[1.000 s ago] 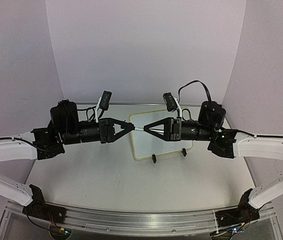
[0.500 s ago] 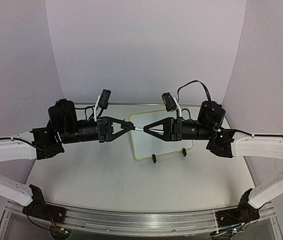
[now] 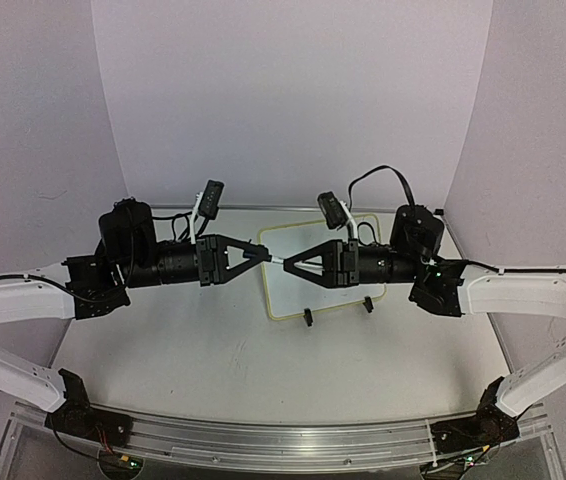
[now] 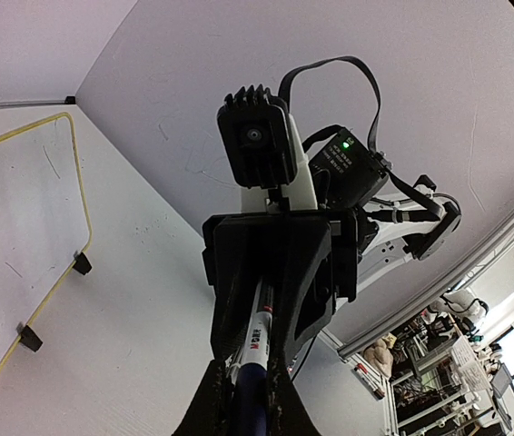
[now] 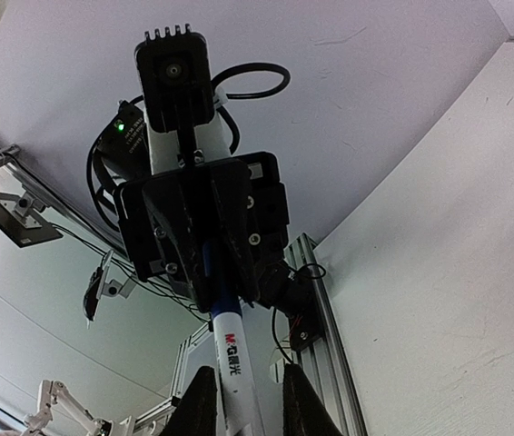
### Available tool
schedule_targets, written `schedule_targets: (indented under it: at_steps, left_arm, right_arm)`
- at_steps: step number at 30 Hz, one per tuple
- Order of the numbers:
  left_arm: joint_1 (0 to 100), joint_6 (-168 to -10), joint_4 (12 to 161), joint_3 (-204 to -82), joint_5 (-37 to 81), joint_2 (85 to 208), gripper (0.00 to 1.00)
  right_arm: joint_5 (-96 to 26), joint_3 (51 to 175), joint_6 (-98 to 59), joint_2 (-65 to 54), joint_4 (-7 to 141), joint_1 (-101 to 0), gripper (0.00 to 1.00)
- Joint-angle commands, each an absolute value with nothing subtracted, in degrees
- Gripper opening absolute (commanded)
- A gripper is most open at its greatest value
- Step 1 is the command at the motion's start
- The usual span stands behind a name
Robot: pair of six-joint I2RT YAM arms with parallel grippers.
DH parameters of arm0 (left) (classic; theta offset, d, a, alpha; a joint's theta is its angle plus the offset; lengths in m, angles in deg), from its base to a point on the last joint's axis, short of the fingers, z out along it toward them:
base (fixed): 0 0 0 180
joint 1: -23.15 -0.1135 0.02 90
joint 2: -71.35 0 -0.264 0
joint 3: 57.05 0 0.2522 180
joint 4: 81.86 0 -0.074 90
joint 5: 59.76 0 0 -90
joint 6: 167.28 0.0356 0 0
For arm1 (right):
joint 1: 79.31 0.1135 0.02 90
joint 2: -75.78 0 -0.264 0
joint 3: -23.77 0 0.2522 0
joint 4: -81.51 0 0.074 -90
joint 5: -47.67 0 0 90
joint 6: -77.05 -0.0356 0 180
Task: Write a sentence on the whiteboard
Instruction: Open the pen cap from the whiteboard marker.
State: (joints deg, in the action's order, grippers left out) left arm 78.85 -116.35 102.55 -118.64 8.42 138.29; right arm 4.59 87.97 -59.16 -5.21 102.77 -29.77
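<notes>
While the whiteboard (image 3: 293,295) sits near the far edge of the worktop (image 3: 213,350), left gripper (image 3: 264,253) clamped on a marker (image 4: 252,350) above it, right gripper (image 3: 286,266) slightly parted around that marker

The right gripper (image 3: 286,265) is covering a band of the whiteboard (image 3: 303,298); the left wrist view is cropping it; the marker (image 4: 255,341) is showing neither end.
</notes>
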Motion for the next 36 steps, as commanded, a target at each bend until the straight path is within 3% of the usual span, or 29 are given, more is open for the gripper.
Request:
schedule_targets:
  at_steps: [1, 13, 25, 36]
  left_arm:
    - [78.78, -116.13, 104.2, -118.38, 8.48, 137.89, 0.0]
    - [78.69, -117.16, 105.74, -117.65, 8.06, 137.57, 0.0]
    - [78.17, -118.01, 106.0, -117.13, 7.96, 137.44, 0.0]
    - [75.9, -120.42, 107.24, -117.02, 6.2, 134.4, 0.0]
  right_arm:
    - [4.43, 88.16, -60.06, -4.82, 105.92, -29.13, 0.24]
    - [6.07, 86.84, -65.47, -5.81, 115.63, -29.18, 0.22]
    - [5.98, 86.41, -65.73, -6.07, 116.42, -29.21, 0.0]
    - [3.05, 80.33, -65.95, -2.4, 118.35, -31.81, 0.0]
